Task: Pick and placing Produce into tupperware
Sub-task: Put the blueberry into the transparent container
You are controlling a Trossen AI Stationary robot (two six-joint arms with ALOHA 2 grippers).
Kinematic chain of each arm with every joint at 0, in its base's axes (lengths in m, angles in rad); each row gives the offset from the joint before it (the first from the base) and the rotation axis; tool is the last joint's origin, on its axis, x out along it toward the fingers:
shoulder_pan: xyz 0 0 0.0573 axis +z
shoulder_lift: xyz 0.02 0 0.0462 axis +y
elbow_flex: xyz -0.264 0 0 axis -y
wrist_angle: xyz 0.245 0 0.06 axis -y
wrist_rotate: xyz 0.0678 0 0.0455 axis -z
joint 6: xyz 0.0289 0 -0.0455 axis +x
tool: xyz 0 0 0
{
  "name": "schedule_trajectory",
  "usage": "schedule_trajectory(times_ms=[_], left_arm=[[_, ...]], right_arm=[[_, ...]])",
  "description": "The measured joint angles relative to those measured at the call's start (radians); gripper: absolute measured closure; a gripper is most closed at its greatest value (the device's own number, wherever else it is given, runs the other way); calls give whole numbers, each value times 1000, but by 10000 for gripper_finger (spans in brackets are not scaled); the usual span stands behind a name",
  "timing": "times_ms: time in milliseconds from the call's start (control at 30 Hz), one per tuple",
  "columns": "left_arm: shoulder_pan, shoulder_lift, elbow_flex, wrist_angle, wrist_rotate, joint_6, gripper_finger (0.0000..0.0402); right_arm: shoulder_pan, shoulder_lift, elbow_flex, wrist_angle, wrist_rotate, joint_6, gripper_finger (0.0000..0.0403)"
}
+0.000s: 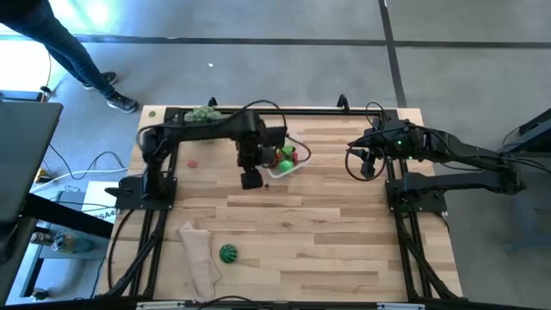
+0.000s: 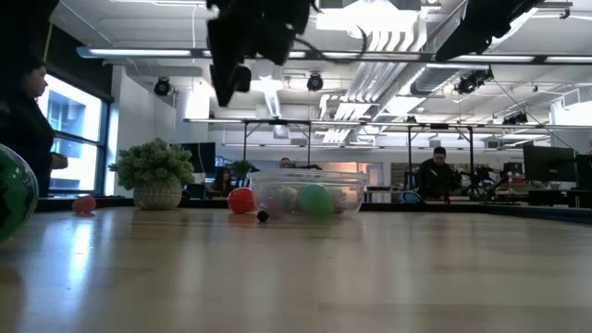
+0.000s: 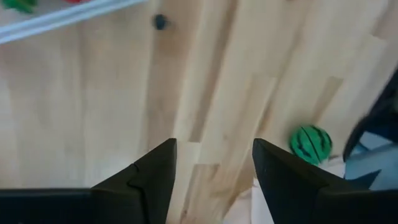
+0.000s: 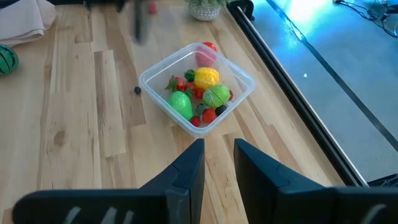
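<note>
Nearest the camera in the low view, the striped green watermelon ball bulges in at the far left edge of the frame, resting on the wooden table. From above it sits at the lower left of the table, just beside the beige cloth, well apart from everything else.

Moving right along the low view, a small red fruit lies alone near the left, and a pale-green leafy potted plant stands to the right of it. In the high view that leafy plant stands at the table's upper edge.

At centre, the left gripper hangs above the bare wood just left of the tupperware, its fingers apart with nothing between them; the left wrist view shows only planks in the gap. A tiny dark berry rests on the wood just beside the container, outside it.

The tupperware holds a heap of produce: a green fruit, a yellow one, a leafy green piece and several small red pieces. Another red fruit sits at the container's far rim.

At the right of the high view, the right gripper waits off to the side of the container, its fingers slightly apart and empty.
</note>
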Motion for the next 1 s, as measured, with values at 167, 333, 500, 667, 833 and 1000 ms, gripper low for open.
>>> schedule_trajectory(times_ms=[167,333,500,667,833,1000], left_arm=[[-78,-120,-61,38,-30,0,211],[-134,-309,-205,183,-141,-26,220],[-155,-570,-521,556,-200,-42,224],[-152,-798,-955,1065,-204,-34,224],[-152,-834,-1281,1467,-203,54,224],[-131,-772,-1386,1609,-209,53,224]], right_arm=[[0,0,0,0,0,0,327],[0,0,0,0,0,0,327],[0,0,0,0,0,0,327],[0,0,0,0,0,0,327],[0,0,0,0,0,0,327],[0,0,0,0,0,0,327]])
